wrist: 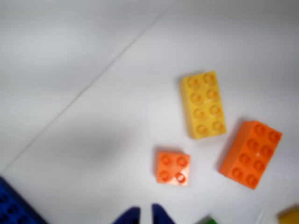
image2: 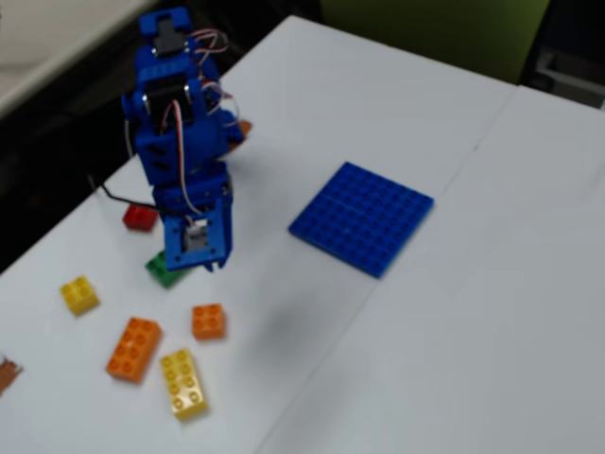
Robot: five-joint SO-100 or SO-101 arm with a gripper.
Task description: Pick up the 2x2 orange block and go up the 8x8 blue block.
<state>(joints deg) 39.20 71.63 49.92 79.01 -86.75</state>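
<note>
The 2x2 orange block [wrist: 173,168] [image2: 208,321] lies studs up on the white table. In the wrist view it sits just above and to the right of my blue gripper [wrist: 145,214], whose two tips poke in at the bottom edge. Only a thin slit separates the tips, which hold nothing, so the gripper is shut. In the fixed view the gripper [image2: 200,265] hangs above the table, a little behind the block and not touching it. The 8x8 blue block [image2: 362,217] lies flat to the right; only its corner [wrist: 14,207] shows in the wrist view.
A yellow 2x4 brick [wrist: 203,104] [image2: 184,383] and an orange 2x4 brick [wrist: 251,154] [image2: 133,348] lie close to the small orange one. A yellow 2x2 brick [image2: 79,294], a green brick [image2: 163,270] and a red brick [image2: 139,217] lie near the arm.
</note>
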